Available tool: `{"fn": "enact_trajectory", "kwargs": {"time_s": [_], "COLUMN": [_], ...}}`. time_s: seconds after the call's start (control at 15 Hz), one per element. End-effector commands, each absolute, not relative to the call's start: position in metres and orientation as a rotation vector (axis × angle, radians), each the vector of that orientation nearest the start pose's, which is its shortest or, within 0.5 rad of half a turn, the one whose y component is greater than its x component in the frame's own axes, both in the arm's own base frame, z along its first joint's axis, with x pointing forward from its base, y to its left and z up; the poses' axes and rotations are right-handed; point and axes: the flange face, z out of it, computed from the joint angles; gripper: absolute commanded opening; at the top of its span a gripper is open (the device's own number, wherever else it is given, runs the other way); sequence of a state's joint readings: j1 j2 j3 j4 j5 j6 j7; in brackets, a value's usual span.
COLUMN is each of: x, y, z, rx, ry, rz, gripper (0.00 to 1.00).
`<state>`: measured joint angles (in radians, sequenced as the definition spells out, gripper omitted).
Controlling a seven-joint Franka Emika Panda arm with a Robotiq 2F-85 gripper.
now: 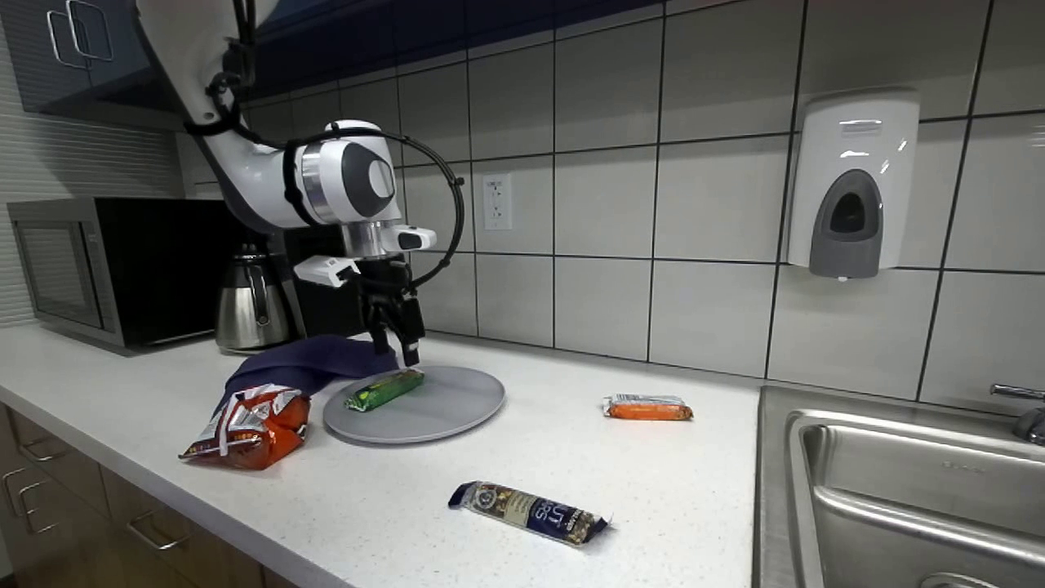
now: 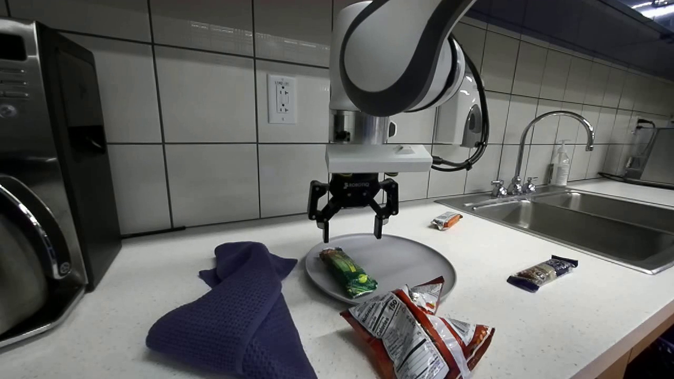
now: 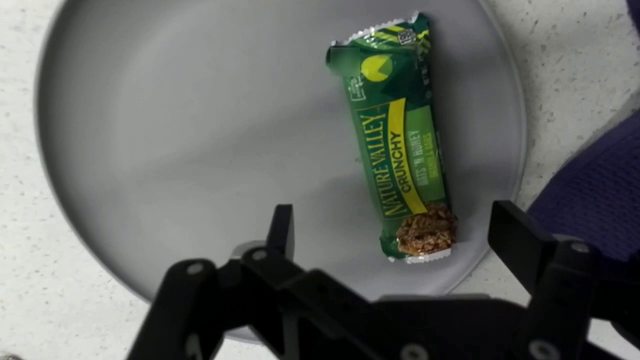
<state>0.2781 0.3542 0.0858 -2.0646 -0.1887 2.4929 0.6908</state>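
Honestly, the plate (image 2: 405,258) could tip or skid if I pressed on its rim. My gripper (image 2: 352,237) hangs above it, jaws apart, gripping nothing; lowered off-line, it might crush or shove the granola bar (image 2: 347,271), which lies left on the plate in both exterior views and could slip from an uneven pinch.

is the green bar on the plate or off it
On it: the wrist view shows the green bar lying wholly within the outline of the grey plate.
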Motion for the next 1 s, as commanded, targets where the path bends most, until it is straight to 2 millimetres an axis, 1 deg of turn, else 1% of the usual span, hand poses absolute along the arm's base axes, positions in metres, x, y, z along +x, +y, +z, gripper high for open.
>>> {"fn": "enact_trajectory", "kwargs": {"time_s": [0.0, 0.53, 0.93], "x": [0.553, 0.545, 0.526], "y": [0.195, 0.136, 0.103], "z": [0.288, 0.302, 0.308], "rx": [-3.156, -3.118, -3.089], "ry": [0.381, 0.697, 0.916], "rz": [-0.206, -0.237, -0.252], "gripper": [1.0, 1.0, 1.0]}}
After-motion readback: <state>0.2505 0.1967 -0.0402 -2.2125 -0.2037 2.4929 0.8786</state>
